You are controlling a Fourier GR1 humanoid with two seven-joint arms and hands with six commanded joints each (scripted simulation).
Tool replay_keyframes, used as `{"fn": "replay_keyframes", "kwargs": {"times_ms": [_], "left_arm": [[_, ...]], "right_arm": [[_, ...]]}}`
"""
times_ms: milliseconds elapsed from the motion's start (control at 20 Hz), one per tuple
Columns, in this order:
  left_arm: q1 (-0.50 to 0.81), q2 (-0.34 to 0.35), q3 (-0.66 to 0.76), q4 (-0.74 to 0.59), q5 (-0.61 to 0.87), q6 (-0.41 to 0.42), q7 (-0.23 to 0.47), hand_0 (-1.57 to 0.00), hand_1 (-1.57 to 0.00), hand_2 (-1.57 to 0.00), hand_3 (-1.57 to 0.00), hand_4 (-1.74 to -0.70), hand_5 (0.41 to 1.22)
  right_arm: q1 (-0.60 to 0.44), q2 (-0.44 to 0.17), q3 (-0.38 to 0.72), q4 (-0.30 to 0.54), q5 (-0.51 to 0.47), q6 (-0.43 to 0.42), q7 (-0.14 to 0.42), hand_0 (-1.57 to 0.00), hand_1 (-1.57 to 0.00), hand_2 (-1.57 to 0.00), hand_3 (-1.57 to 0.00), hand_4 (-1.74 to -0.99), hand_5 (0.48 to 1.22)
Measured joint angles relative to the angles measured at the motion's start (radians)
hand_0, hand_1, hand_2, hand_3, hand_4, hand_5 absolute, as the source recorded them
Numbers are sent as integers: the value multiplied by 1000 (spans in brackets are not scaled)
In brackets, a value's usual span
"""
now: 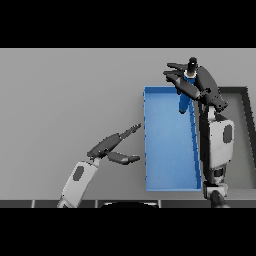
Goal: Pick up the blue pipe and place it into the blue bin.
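Seen from above, a grey table (70, 100) holds a long blue bin (170, 150), an open rectangular tray that runs away from the robot; every place below is given relative to it.

Nearest, the left hand (112, 147) rests just outside the bin's left wall, about midway along it. Its fingers are straight and spread, thumb apart, holding nothing. It looks idle.

The right arm runs up along the bin's right wall, partly covering that edge. To the right of the bin, behind the arm, sits a dark grey tray (245, 135) with a darker rim.

Farthest, at the bin's far right corner, the right hand (192, 82) is curled around the blue pipe (185, 97). The pipe hangs roughly upright, its dark tip poking out beyond the hand and its blue lower end over the bin's interior, near the far wall. Whether that end touches the bin floor cannot be told.

The pickup appears done and the carry nearly so. What seems left is lowering and releasing the pipe inside the bin.
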Motion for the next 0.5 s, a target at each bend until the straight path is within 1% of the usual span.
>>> {"fn": "replay_keyframes", "kwargs": {"times_ms": [50, 100, 150, 200, 250, 300, 400, 450, 500], "left_arm": [[5, 12, 5, -4, 0, -1, -13, 1, 1, 1, 1, -931, 460], [0, 5, 0, -8, -6, 6, -4, 1, 1, 1, 1, -929, 462], [-4, 6, 3, -10, -3, 5, -6, 1, 1, 1, 1, -927, 463], [-6, 0, -2, 0, -14, 12, -2, 1, 1, 1, 1, -927, 464], [-20, -4, 1, 9, -21, 20, 5, 1, 1, 1, 1, -928, 465], [-7, 6, 3, 6, -18, 15, -17, 1, 1, 1, 1, -928, 466], [-8, 20, 9, 5, -16, 10, -23, 1, 1, 1, 1, -928, 470], [-8, 12, 5, -5, -20, 18, -21, 1, 1, 1, 1, -925, 474], [-2, 12, 1, -11, -19, 17, -25, 1, 1, 1, 1, -923, 476]], "right_arm": [[46, -2, 11, -5, 12, 0, 0, -1571, -1571, -1571, -1571, -1500, 1221], [83, -11, 28, -5, 21, -13, 0, -1571, -1571, -1571, -1571, -1500, 1221], [110, -18, 43, 6, 37, -40, 0, -1571, -1571, -1571, -1571, -1500, 1221], [140, -41, 63, 11, 31, -66, 0, -1571, -1571, -1571, -1571, -1500, 1221], [165, -51, 81, 29, 31, -98, 0, -1571, -1571, -1571, -1571, -1500, 1221], [186, -65, 99, 42, 31, -130, 0, -1571, -1571, -1571, -1571, -1500, 1221], [208, -112, 160, 78, 2, -206, 0, -1571, -1571, -1571, -1571, -1498, 1221], [220, -129, 190, 101, -28, -240, 0, -1571, -1571, -1571, -1571, -1498, 1221], [251, -153, 229, 101, -67, -267, 0, -1571, -1571, -1571, -1571, -1497, 1221]]}}
